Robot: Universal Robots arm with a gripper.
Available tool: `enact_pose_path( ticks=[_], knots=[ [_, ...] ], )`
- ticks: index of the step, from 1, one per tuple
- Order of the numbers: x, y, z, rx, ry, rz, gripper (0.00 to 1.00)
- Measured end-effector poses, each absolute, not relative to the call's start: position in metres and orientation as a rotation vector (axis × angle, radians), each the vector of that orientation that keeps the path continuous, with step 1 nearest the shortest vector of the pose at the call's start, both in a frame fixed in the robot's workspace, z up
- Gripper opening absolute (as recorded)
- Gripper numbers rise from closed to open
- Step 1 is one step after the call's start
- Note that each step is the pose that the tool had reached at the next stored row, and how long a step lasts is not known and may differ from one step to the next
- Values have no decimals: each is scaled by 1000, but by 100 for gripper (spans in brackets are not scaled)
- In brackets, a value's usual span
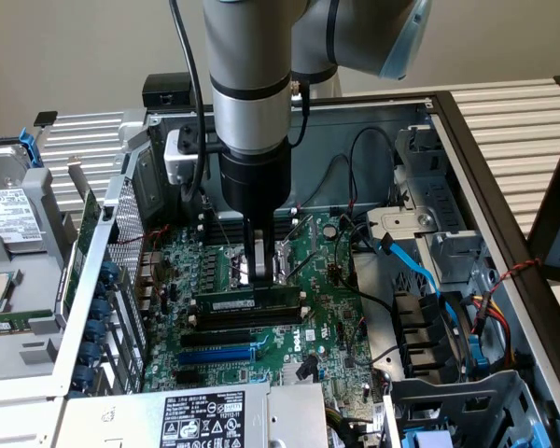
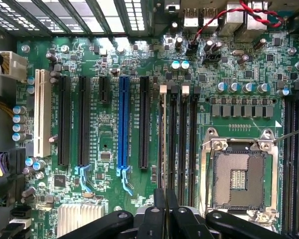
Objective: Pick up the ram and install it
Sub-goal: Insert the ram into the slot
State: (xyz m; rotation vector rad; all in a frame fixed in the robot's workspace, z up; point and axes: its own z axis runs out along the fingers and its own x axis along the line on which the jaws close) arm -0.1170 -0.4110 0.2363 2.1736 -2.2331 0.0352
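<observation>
Exterior view: the tool [image 1: 253,278], closed on the middle of the ram [image 1: 231,305], holds the green stick on edge at the black memory slots [image 1: 247,323]. Its long axis runs from the exterior view's left to its right. The pick-up is done; whether the ram is seated cannot be told.

Wrist view: the tool [image 2: 165,215] grips the ram [image 2: 163,149] edge-on, parallel to the slots [image 2: 183,139] beside the CPU socket [image 2: 237,177].

Plain beige wall [image 1: 75,47], white slatted surface [image 1: 513,117]
</observation>
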Motion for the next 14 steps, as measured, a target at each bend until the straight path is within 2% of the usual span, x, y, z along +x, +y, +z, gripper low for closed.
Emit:
enact_pose_path(
  ticks=[14],
  knots=[
    [-118, -411, 235, 2178, -2239, 46, 13]
  ],
)
